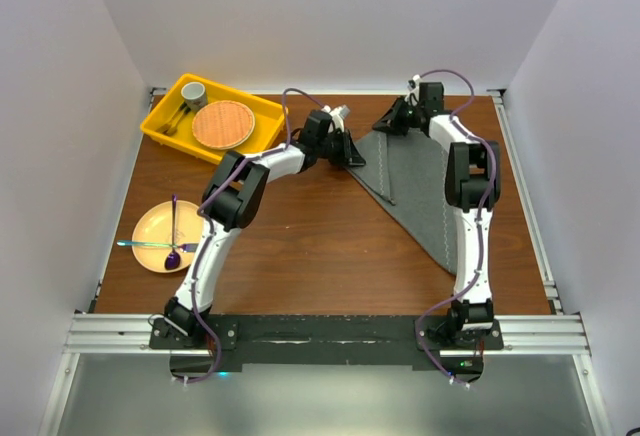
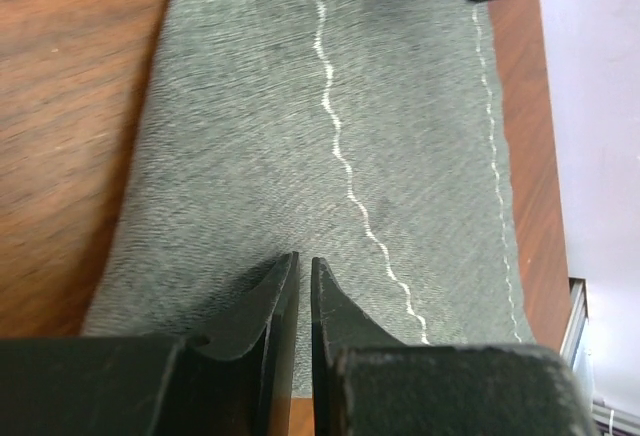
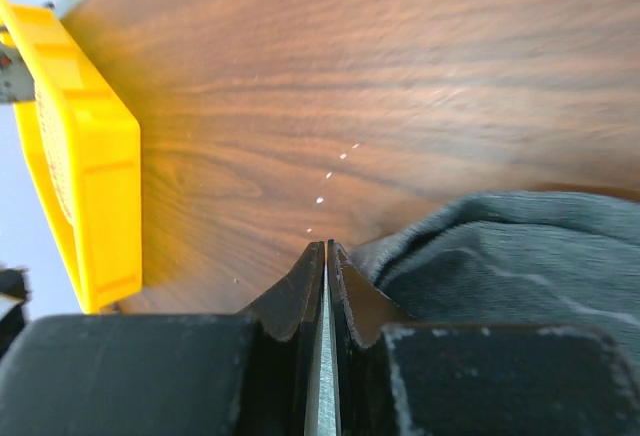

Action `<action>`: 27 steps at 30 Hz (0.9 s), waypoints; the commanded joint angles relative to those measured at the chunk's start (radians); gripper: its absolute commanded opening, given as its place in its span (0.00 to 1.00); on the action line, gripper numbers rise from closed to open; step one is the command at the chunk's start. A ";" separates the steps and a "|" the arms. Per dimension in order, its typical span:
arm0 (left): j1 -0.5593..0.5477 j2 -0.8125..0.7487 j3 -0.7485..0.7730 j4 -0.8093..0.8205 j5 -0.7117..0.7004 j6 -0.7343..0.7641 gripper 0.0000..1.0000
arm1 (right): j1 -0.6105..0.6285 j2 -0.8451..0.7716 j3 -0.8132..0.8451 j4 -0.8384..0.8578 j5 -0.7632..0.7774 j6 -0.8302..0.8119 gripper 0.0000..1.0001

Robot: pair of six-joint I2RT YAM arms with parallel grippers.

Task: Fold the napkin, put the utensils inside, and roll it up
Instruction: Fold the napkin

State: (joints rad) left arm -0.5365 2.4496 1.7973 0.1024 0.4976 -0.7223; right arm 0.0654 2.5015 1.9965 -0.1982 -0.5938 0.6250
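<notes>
Tabletop brown wood, napkin on it; white walls.

Grey-green napkin, triangle, pale stitching, table R side, utensils crossed on plate L

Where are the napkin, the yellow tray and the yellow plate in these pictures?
napkin (image 1: 415, 196): top external view, middle of the grey cloth.
yellow tray (image 3: 110, 206): right wrist view, its outer side wall.
yellow plate (image 1: 150, 224): top external view, bare left part of its surface.
</notes>
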 commanded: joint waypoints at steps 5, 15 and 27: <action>0.012 0.002 0.043 0.013 0.018 0.003 0.14 | -0.044 0.023 -0.033 0.091 -0.012 0.035 0.09; 0.009 -0.024 0.030 0.007 0.035 0.004 0.17 | -0.062 0.077 0.059 0.030 -0.044 0.013 0.10; -0.006 -0.421 -0.173 -0.223 -0.063 0.007 0.43 | 0.005 -0.442 0.012 -0.759 0.503 -0.197 0.53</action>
State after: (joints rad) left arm -0.5392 2.2501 1.6859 0.0032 0.4816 -0.7197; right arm 0.0444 2.3531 2.1433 -0.6991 -0.3328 0.5274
